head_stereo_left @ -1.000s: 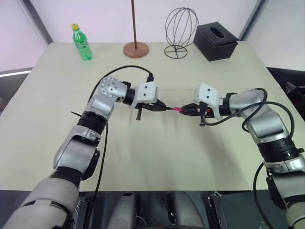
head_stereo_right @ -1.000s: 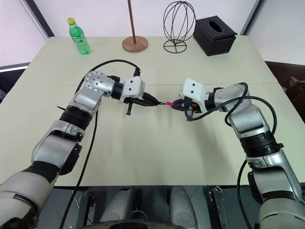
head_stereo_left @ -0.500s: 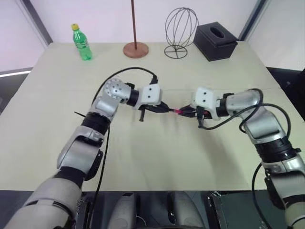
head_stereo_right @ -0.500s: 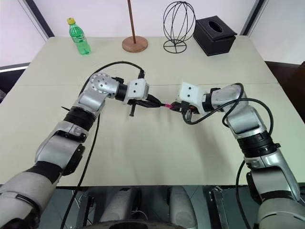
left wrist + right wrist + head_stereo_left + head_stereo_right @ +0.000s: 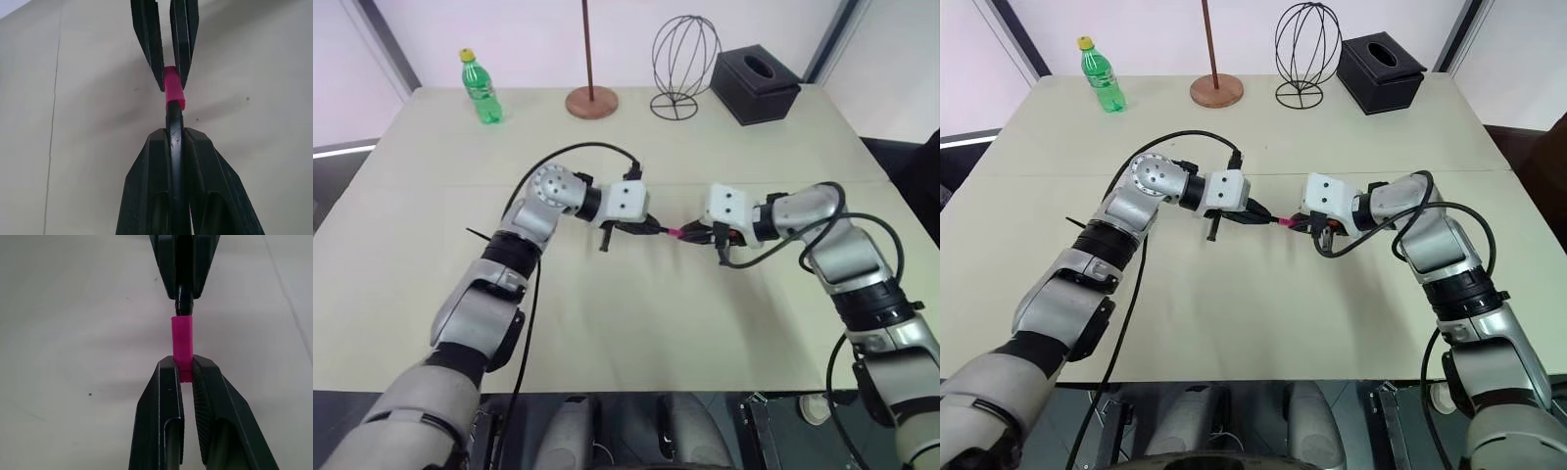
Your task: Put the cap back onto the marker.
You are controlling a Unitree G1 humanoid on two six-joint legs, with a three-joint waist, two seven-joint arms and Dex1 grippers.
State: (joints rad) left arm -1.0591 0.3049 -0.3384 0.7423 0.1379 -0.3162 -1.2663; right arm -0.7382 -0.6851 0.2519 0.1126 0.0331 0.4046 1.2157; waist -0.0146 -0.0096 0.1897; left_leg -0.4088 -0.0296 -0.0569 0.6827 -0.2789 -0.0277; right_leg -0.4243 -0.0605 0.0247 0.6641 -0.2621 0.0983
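— Fingers clamped tight: the right gripper [image 5: 188, 374] pinches the pink cap [image 5: 182, 343], the left gripper [image 5: 172, 139] squeezes the black marker [image 5: 174, 128].
— Why nose to nose above the table [image 5: 607, 323]?
— Lined up end-on, I'd say, so the cap slides straight on. Its mouth meets the marker's tip.

marker [image 5: 175, 132] tip inside cap [image 5: 174, 94]

No legible text, seemingly.

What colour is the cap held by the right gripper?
Bright pink; the cap shows best in the right wrist view.
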